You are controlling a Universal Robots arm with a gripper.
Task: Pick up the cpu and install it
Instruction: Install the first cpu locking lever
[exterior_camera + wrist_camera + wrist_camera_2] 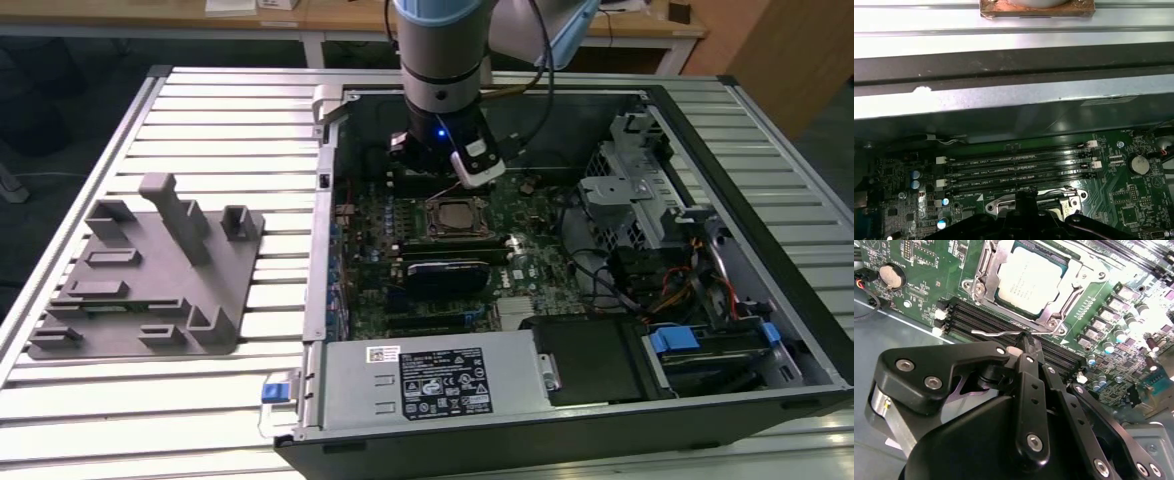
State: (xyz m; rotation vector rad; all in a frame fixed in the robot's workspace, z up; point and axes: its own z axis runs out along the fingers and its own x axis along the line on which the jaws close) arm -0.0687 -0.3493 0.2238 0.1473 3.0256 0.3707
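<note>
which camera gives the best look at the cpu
The second wrist view: the cpu sits close up in its socket frame, silver top clear. The exterior view shows the cpu small. The first wrist view catches an edge of the socket frame.

Nothing legible: faint lettering on the cpu (1029,277), tiny white marks along the memory slots (1019,167) beside it, a printed label (447,385) well apart.

Counted at the bench: one robot arm (441,60), one gripper (1026,342), one open computer case (747,150) on one slatted table (227,130). On the board side are one motherboard (914,295), one cpu (1029,276), two banks of memory slots (1024,169), one coin battery (1139,164) and one power supply (427,380). One grey fixture tray (134,270).
</note>
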